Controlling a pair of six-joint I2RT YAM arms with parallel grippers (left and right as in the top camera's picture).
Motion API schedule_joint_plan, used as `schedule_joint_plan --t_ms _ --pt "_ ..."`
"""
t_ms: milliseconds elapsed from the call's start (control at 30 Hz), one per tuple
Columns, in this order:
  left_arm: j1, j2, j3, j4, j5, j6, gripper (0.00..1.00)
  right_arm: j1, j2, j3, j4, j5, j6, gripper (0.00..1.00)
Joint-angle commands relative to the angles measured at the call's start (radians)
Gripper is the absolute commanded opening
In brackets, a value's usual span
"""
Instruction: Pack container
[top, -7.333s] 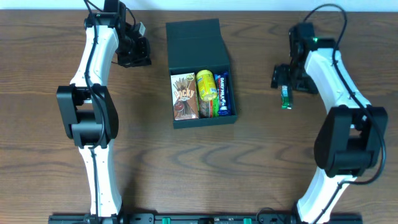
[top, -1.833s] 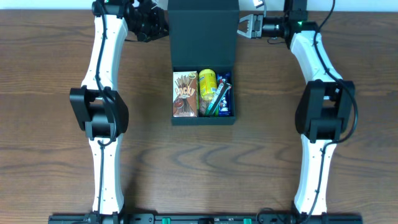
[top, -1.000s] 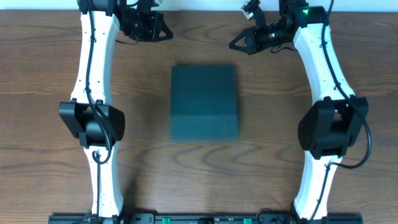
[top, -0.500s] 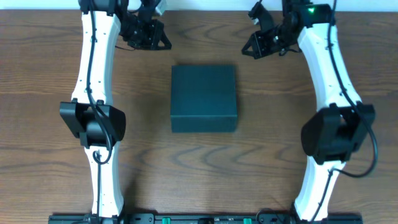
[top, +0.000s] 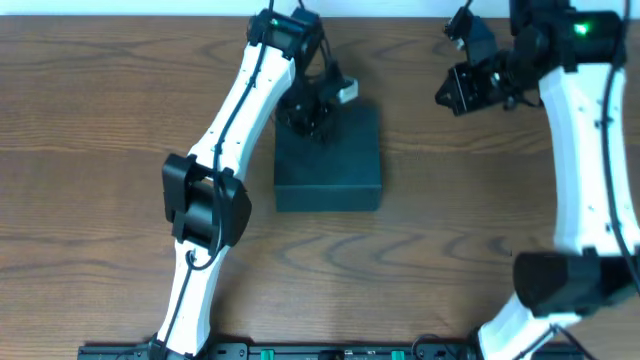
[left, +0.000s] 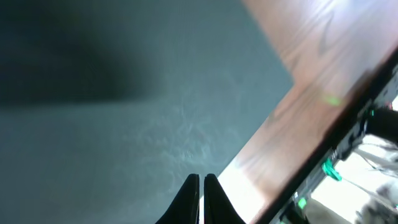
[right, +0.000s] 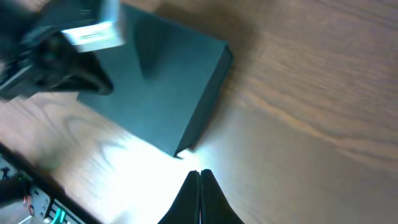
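The container (top: 335, 165), a dark teal box, lies in the middle of the table with its flap lid down, so whatever is inside is hidden. My left gripper (top: 308, 122) is over the box's far left part, shut, its tips close above the lid. In the left wrist view the lid (left: 124, 112) fills most of the picture and the shut left gripper (left: 202, 179) points at its edge. My right gripper (top: 448, 96) hangs shut over bare wood to the right of the box. From the right wrist, the box (right: 168, 87) shows beyond the shut gripper (right: 199, 173).
Brown wooden table (top: 90, 150) all round the box. The left arm (top: 235, 110) slants across the table from the front left to the box. The right arm (top: 590, 150) runs along the right side.
The left arm has swung from the far left corner in over the closed box. The right gripper has shifted a little to the right. The box has stayed where it was.
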Motion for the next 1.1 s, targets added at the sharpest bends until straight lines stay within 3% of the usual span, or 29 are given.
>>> schedule_joint_plan --t_ms 0,267,467,600,767,1067 --pt "0.023 -0.015 -0.057 -0.016 0.092 0.093 0.06 0.016 -0.127 -0.084 -0.025 0.035 -0.019 0.01" --pt "-0.016 -0.023 -0.223 0.069 0.071 0.059 0.06 0.018 -0.575 -0.683 0.191 0.037 0.063 0.01" --pt "-0.016 -0.023 -0.246 0.131 0.014 0.005 0.06 0.076 -0.747 -1.089 0.457 -0.043 0.192 0.02" --pt "-0.016 -0.023 -0.246 0.151 -0.012 -0.010 0.06 0.196 -0.748 -1.372 0.776 -0.058 0.375 0.02" --pt "-0.017 -0.023 -0.246 0.151 -0.011 -0.014 0.06 0.298 -0.702 -1.563 1.200 -0.040 0.582 0.01" --pt "-0.018 -0.023 -0.246 0.150 -0.011 -0.014 0.06 0.432 -0.460 -1.647 1.598 0.166 0.733 0.02"
